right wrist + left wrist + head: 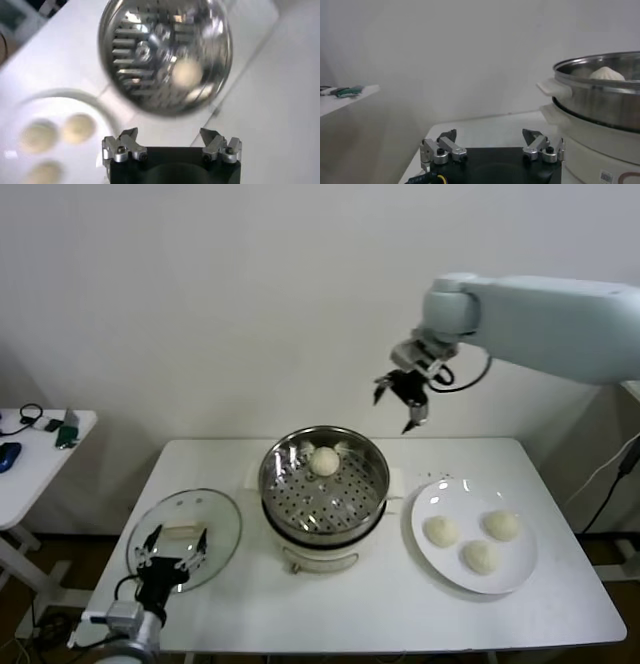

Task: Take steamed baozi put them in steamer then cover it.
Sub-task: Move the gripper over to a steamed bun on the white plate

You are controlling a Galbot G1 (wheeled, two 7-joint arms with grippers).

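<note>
— White wall behind, white bench [330,624] in front. What does the head view give you that the wrist views don't?

— The whole layout. The steamer [325,484] sits mid-bench with one baozi [323,461] on its perforated tray, toward the far side. To the robot's right a white plate [430,559] carries three more baozi [440,530] [501,525] [480,556]. To its left the cover [222,529] lies flat on the bench, white handle up.

— And the grippers?

— The right gripper [404,396] hangs high above the far rim of the steamer, jaws spread, nothing between them. The left gripper [172,552] is low, over the cover's near part, jaws also spread and empty.

— What do the wrist cameras add?

— The right wrist view looks straight down: both fingers [122,145] apart, with the steamer [165,55] and its one bun [187,74] below, plus the plate's rim [55,97]. The left wrist view shows the steamer's wall [600,100] from the side (its white side handle too), with the bun's top [606,74] peeking over the rim.

— Room to move?

— Bare bench runs along the near edge and behind the plate. The plate sits just beside the steamer's base; the cover nearly reaches the bench's left edge. A side table [40,454] stands apart, farther left.
</note>
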